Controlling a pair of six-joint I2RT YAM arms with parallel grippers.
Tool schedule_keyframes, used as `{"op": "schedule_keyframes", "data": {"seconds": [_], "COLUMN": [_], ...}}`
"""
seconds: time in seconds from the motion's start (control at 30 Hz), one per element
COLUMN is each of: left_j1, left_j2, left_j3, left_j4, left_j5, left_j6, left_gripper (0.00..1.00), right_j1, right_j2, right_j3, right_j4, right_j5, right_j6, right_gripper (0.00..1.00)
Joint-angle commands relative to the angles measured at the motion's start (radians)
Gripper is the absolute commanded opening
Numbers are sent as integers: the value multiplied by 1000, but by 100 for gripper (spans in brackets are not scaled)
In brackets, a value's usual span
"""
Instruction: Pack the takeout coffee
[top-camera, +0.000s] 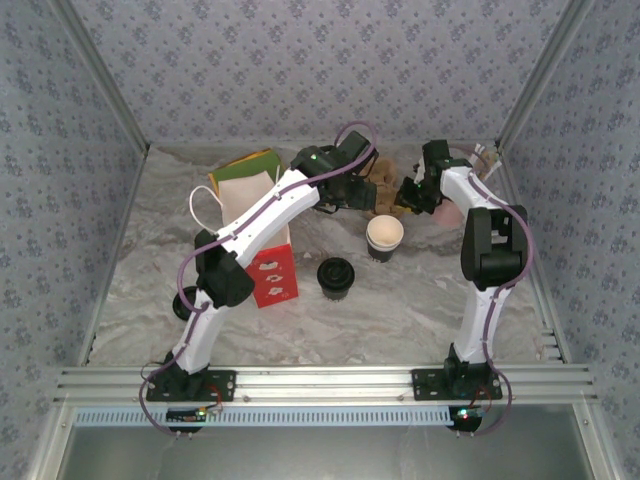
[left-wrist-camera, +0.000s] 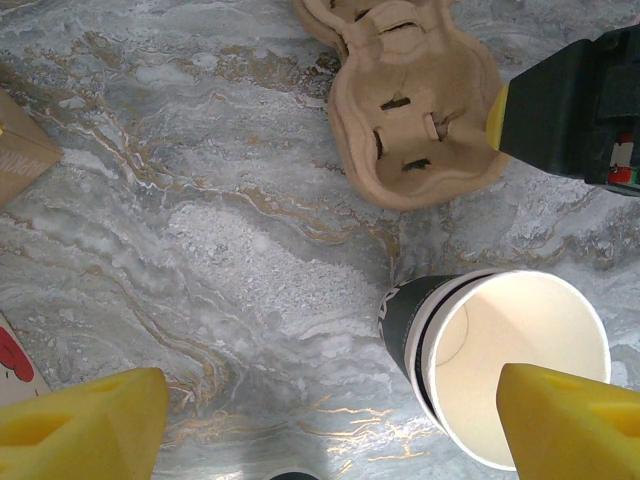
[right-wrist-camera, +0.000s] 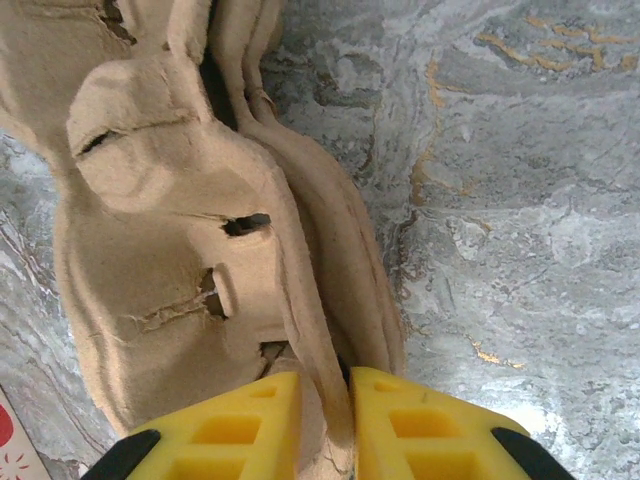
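Top view: coffee cup (top-camera: 385, 238) upright on desk (top-camera: 420, 310), centre-right, mouth open, no lid. Dark round thing (top-camera: 336, 277) at 8 o'clock of it; lid or second cup, cannot tell. Red-and-white bag (top-camera: 270, 265) further out at 9 o'clock, well apart from the cup. Cardboard carrier (top-camera: 385, 190) near, at 12 o'clock. Left arm (top-camera: 262, 215) stretched over the bag, ending at about 11 o'clock of the cup. Right arm (top-camera: 487, 250) ending at about 1 o'clock, at the carrier. Similar reach from either side.

Left wrist view: left tool (left-wrist-camera: 330, 430) wide, holding nothing. Cup at 3 o'clock of tool centre, dark sleeve and white rim, inside looks empty. Rim partly hidden behind one yellow finger (left-wrist-camera: 570, 420), so not yet between the two. Long axis vertical. Judging from that: needs a sideways shift toward 3 o'clock to straddle the sleeve before closing. Carrier at 1 o'clock, apart from the cup.

Right wrist view: right tool (right-wrist-camera: 325, 420) narrow, not yet closed on a thin upright edge of the carrier, cardboard between the yellow tips. Busy there, so the cup probably goes to the left arm.

Writing: nothing readable. White marks on the bag's red panel too small to make out; no brand visible on the sleeve.
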Motion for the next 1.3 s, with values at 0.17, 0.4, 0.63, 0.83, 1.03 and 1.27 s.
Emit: {"op": "schedule_keyframes", "data": {"seconds": [0.17, 0.4, 0.63, 0.83, 1.03, 1.27], "left_j1": [-2, -3, -2, 1, 7, 15], "left_j2": [-37, -40, -52, -63, -71, -84], "left_j3": [0, 1, 3, 9, 34, 37], "left_j4": [1, -3, -4, -3, -18, -20], "left_j5": [0, -1, -9, -9, -12, -11], "left_j6": [2, 2, 4, 6, 10, 13], "left_gripper": [86, 85, 86, 86, 86, 88], "right_j1": [8, 8, 11, 11, 9, 8], "right_j2": [26, 59, 50, -5, -68, -128], "right_j3": [36, 43, 49, 39, 26, 2], "right_j4": [-12, 2, 1, -1, 0, 12], "right_j5": [-23, -38, -44, -50, -54, -58], "right_j6": [-7, -2, -3, -5, -5, -5], "right_gripper": [21, 21, 7, 1, 0, 0]}}
